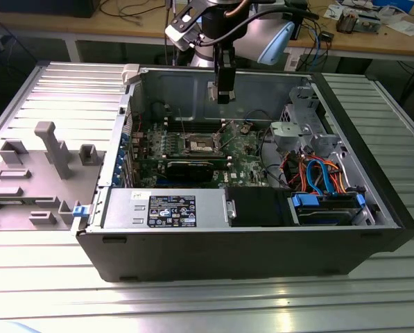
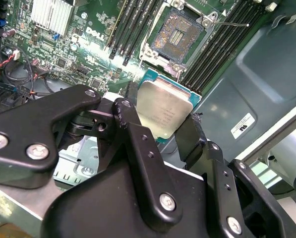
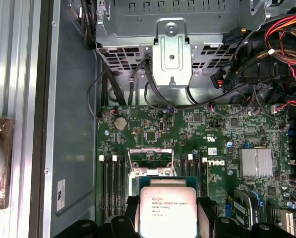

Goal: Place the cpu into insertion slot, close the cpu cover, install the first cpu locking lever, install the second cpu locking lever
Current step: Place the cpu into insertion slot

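Note:
My gripper point(image 1: 223, 96) hangs inside the open computer case, above the motherboard point(image 1: 245, 163). It is shut on the cpu point(image 2: 162, 110), a flat square chip with a dull silver top, gripped by two opposite edges between the black fingers point(image 2: 133, 124). The first wrist view shows the cpu point(image 3: 167, 210) held in the gripper point(image 3: 168, 214) just short of the socket. The insertion slot point(image 2: 180, 30) lies bare below, with a dark centre and grey metal rim, and is also seen in the exterior view point(image 1: 200, 143). The cpu cover point(image 3: 150, 162) stands swung open. A thin locking lever point(image 2: 232, 23) sticks out beside the slot.
Long black memory slots point(image 2: 222, 44) flank the socket. A coin battery point(image 3: 120, 123) and a finned heat sink point(image 3: 256, 162) sit on the board. The power supply point(image 1: 165, 208) and a drive cage with coloured cables point(image 1: 317, 173) fill the case's near and right side. A grey fixture point(image 1: 40, 166) lies outside.

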`<state>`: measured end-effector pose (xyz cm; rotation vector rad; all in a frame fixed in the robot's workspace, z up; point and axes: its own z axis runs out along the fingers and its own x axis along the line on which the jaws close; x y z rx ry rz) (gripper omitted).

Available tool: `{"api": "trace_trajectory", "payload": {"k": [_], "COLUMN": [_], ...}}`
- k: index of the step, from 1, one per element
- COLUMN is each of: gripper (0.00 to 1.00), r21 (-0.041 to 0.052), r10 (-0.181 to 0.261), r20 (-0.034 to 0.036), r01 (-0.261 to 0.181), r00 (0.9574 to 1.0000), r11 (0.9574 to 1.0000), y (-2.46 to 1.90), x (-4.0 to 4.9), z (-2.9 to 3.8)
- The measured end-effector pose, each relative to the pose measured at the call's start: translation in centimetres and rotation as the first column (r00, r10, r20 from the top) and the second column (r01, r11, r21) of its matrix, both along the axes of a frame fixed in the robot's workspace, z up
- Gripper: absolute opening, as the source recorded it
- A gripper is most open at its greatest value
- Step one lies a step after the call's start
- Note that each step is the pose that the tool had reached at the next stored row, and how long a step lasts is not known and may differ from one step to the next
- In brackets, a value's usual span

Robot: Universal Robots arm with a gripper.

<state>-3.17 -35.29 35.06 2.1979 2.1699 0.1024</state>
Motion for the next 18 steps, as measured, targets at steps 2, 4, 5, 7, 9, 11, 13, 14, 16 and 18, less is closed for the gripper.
{"api": "trace_trajectory", "payload": {"k": [2,4,5,7,9,11,13,14,16,18], "gripper": [0.55,0.55,0.55,0.55,0.55,0.55,0.55,0.55,0.55,0.55], "r21": [0.0,0.0001,0.0004,0.0001,0.0001,0.0,0.0,0.0,-0.0001,-0.0001], "r10": [0.0,0.0,0.0,0.0,0.0,0.0,0.0,0.0,0.0,0.0], "r20": [0.0,0.0001,0.0003,0.0001,0.0002,0.0,0.0,0.0001,0.0,0.0], "r01": [0.0,0.0,0.0,0.0,0.0,0.0,0.0,0.0,0.0,0.0], "r00": [1.0,1.0,1.0,1.0,1.0,1.0,1.0,1.0,1.0,1.0], "r11": [1.0,1.0,1.0,1.0,1.0,1.0,1.0,1.0,1.0,1.0], "y": [0.0,0.0,0.0,0.01,0.03,0.06,0.08,0.09,0.11,0.13], "x": [0.0,0.0,0.0,-0.01,-0.06,-0.32,-0.62,-0.79,-1.02,-1.02], "z": [0.0,-0.03,-0.09,-0.3,-0.67,-0.95,-1.18,-1.29,-1.45,-1.49]}}
